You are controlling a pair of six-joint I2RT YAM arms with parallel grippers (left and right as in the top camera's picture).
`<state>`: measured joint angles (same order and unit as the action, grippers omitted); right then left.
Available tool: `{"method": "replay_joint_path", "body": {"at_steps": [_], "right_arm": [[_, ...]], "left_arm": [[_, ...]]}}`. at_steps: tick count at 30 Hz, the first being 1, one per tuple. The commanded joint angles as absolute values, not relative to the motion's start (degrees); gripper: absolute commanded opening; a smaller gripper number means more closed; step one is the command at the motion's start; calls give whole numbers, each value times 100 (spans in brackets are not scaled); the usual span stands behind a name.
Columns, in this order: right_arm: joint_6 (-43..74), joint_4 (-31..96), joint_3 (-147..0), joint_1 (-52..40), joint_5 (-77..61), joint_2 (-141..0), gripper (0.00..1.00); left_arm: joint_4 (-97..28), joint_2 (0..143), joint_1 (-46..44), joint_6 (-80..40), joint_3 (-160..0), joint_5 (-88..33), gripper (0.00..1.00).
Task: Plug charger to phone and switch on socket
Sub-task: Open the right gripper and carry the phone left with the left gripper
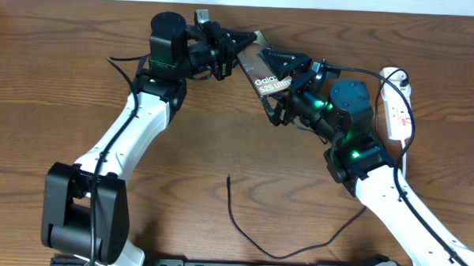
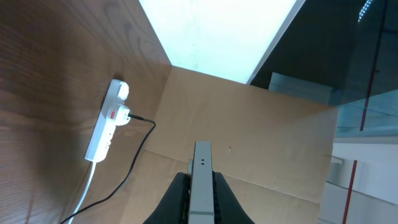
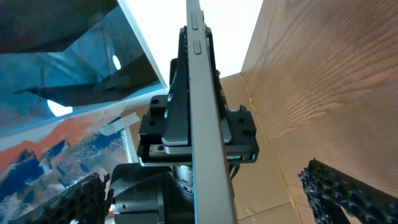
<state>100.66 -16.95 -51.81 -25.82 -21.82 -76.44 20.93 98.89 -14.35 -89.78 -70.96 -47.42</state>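
Observation:
The phone (image 1: 261, 71) is held flat above the table's far middle, white lettering showing. My left gripper (image 1: 234, 47) is shut on its far end; in the left wrist view the black fingers (image 2: 177, 199) press both sides of the grey phone edge (image 2: 202, 177). My right gripper (image 1: 280, 85) stands open around the near end, its toothed fingers (image 3: 333, 193) well apart from the phone edge (image 3: 205, 124). The charger cable (image 1: 253, 240) lies on the table, its plug tip (image 1: 229, 178) free at the front middle. The socket (image 1: 396, 103) lies at the far right, also seen as the socket (image 2: 104, 127) in the left wrist view.
The charger cable (image 2: 134, 158) runs from a white plug on the strip. The strip's white cord (image 2: 84, 193) trails toward the front. A white panel (image 2: 261, 124) stands behind the table. The left arm's base (image 1: 84, 214) sits at the front left.

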Motion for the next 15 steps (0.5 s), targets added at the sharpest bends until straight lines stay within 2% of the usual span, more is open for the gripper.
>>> {"method": "replay_joint_path", "body": {"at_steps": [1, 11, 15], "right_arm": [[10018, -1688, -5304, -2705, -2134, -7605, 99], [8726, -1688, -5304, -2661, -2416, -7605, 99], [7166, -1684, -5304, -2672, -2565, -7605, 99]], "left_arm": [[2161, 9773, -1262, -8962, -7179, -4792, 7], [2154, 9773, 554, -7797, -7177, -5776, 8], [2154, 9773, 1286, -7157, -7175, -6619, 7]]}}
